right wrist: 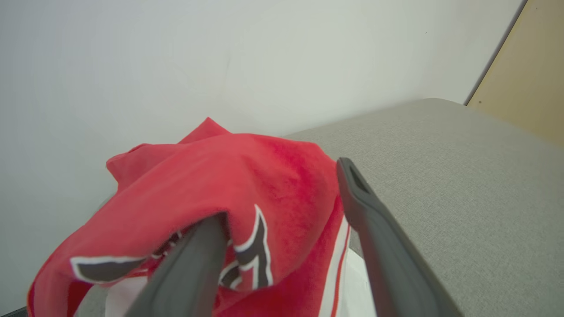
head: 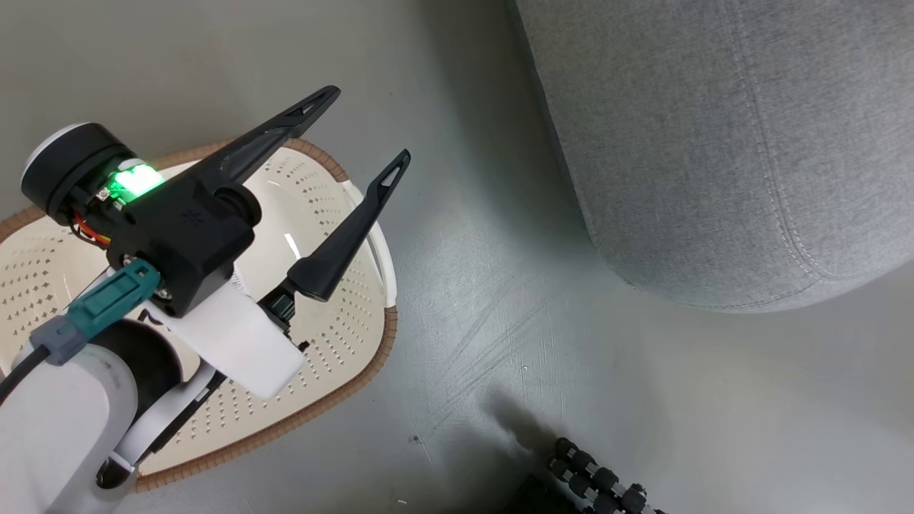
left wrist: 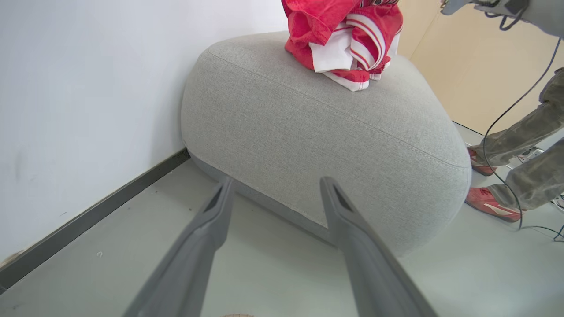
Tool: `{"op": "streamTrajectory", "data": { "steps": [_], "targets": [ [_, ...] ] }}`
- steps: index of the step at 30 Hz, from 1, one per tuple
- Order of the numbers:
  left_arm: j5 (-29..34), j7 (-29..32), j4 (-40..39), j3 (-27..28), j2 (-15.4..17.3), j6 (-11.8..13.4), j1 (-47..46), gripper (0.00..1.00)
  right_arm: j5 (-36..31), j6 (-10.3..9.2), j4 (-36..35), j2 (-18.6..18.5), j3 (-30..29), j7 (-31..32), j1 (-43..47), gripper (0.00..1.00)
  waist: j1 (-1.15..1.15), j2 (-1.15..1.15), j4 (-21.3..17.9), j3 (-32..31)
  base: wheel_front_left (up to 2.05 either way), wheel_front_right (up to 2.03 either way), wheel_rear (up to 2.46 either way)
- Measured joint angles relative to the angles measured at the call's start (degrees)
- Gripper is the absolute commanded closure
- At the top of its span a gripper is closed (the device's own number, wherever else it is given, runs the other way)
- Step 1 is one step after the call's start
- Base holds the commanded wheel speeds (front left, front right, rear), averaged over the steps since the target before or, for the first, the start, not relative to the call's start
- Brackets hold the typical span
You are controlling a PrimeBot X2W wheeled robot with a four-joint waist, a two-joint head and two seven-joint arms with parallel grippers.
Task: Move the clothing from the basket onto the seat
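Observation:
The red clothing with white trim lies bunched on top of the grey seat. In the right wrist view the clothing rests on the seat, and my right gripper is open around it. Red fabric lies between the fingers and drapes over the left fingertip. My left gripper hangs open and empty above the cream basket, whose visible inside holds no clothing. Its fingers point at the seat's side, and the seat's corner shows at the upper right of the head view.
A person's legs in red shoes stand on the floor to the right of the seat, with a cable trailing beside them. A white wall and dark baseboard run behind the seat. A black ribbed part sits at the lower edge.

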Motion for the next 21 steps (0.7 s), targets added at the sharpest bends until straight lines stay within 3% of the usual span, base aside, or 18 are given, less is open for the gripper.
{"op": "streamTrajectory", "data": {
  "steps": [13, 21],
  "targets": [
    [0.00, -1.92, -0.02, 0.21, -0.19, -0.02, 0.06, 0.00, -2.99, 0.00, -10.14, 5.88, -0.25, -2.63, 9.75, 0.00, 0.00, 0.00, -0.49, -2.68, 0.00, 0.00, 0.00],
    [-0.01, -4.26, 0.79, 0.67, -0.93, -0.42, 0.72, 0.00, -3.70, 0.00, -19.07, 12.36, 5.28, -3.52, 17.45, 0.00, 0.00, 0.00, -0.06, -5.54, 0.00, 0.00, 0.00]
  ]
}}
